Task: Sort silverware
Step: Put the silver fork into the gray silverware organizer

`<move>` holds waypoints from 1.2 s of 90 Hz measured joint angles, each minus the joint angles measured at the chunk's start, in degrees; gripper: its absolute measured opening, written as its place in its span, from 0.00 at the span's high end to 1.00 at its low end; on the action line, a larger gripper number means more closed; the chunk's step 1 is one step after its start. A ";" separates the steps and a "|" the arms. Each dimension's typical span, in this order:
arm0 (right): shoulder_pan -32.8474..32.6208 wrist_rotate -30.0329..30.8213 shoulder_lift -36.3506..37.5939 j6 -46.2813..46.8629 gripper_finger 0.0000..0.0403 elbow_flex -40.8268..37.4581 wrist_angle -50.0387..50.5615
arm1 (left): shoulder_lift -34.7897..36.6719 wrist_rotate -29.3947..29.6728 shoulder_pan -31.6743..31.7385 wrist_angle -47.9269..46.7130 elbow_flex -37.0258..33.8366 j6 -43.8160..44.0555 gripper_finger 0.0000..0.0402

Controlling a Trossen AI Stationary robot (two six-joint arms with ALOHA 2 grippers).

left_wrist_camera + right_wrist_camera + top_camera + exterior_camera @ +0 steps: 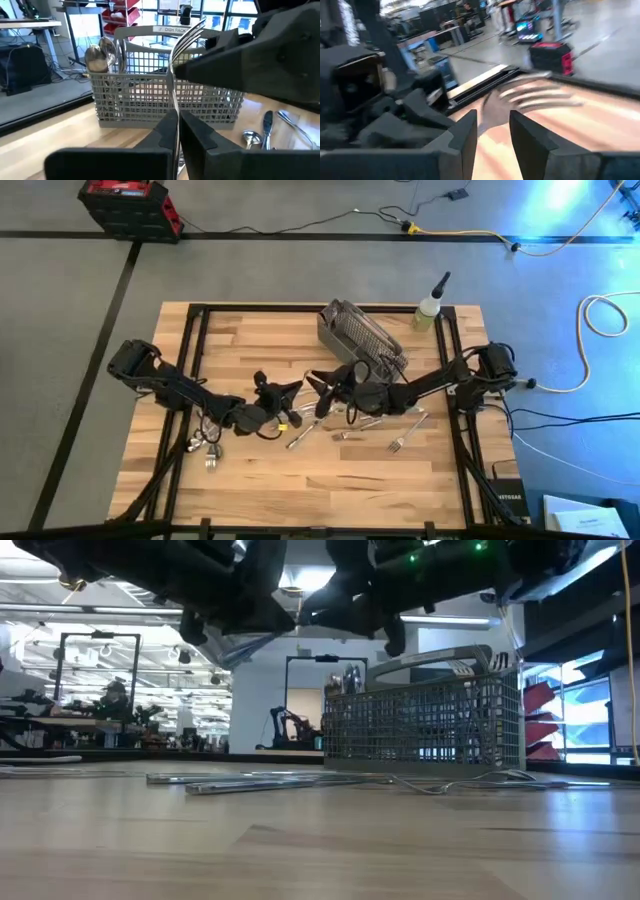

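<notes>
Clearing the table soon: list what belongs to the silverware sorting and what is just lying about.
Job: fork in left gripper; loose silverware on table; spoons in basket.
Lying about: bottle; red case; yellow cable.

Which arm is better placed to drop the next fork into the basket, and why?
Left. The left hand is shut on a fork, held upright facing the mesh basket. The right hand looks open and empty beside it.
</notes>
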State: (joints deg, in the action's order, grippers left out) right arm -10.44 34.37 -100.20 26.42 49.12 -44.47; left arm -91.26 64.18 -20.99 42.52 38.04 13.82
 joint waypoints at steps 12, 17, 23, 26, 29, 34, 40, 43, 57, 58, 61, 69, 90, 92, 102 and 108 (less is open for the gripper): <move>-0.11 -2.03 0.00 6.04 0.75 0.00 2.75 | 0.00 0.00 0.02 0.00 0.00 -0.53 0.99; -0.09 -1.99 0.00 7.86 0.75 -0.03 4.05 | 0.00 0.02 0.02 0.02 0.00 -0.53 0.99; -0.09 -1.99 -0.20 8.85 0.75 -0.04 4.01 | 0.00 0.02 0.02 0.02 0.00 -0.50 0.99; -0.09 -1.97 -0.31 9.20 0.75 -0.04 3.78 | 0.00 0.02 0.02 0.04 0.00 -0.50 0.99; -0.05 -1.99 -0.39 9.28 0.75 -0.04 3.53 | 0.00 0.02 0.04 0.06 0.00 -0.50 0.99; 0.00 -1.94 -0.46 9.31 0.75 -0.04 2.68 | 0.00 0.02 0.04 0.07 0.00 -0.50 0.99; -0.02 -0.93 -0.76 9.17 0.75 -0.04 0.70 | 0.00 0.04 0.04 0.14 0.00 -0.48 0.99; 0.02 -0.81 -0.90 9.10 0.75 -0.04 0.02 | 0.00 0.04 0.04 0.15 0.00 -0.46 0.99; 0.48 -1.03 -0.96 9.07 0.75 -0.04 -0.69 | 0.00 0.05 0.04 0.15 0.00 -0.40 0.99; 0.50 -1.03 -0.96 9.07 0.75 -0.04 -0.67 | 0.00 0.06 0.04 0.15 0.00 -0.39 0.99; 0.50 -1.10 -0.96 9.14 0.75 -0.04 -0.52 | 0.00 0.05 0.04 0.15 0.00 -0.37 0.99; 0.50 -1.49 -0.96 9.18 0.75 -0.04 -0.47 | 0.02 0.05 0.04 0.15 0.00 -0.35 0.99; 1.70 -4.37 -1.03 8.98 0.75 -0.04 -0.54 | 0.02 -0.90 0.70 0.17 0.00 0.79 0.99; 2.02 -4.67 -1.24 8.96 0.75 -0.04 -0.78 | 0.02 -0.97 0.81 0.17 0.00 1.03 0.99; 2.68 -5.09 -2.29 8.95 0.75 -0.04 -2.55 | 0.02 -1.50 1.29 0.04 -0.04 1.02 0.99; 2.71 -5.12 -3.05 8.94 0.75 0.45 -3.06 | 0.02 -1.46 1.31 0.04 -0.07 1.04 0.99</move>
State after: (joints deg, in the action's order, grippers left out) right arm -7.72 29.25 -103.26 35.35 49.58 -47.53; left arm -91.24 62.73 -19.68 42.57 37.98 14.86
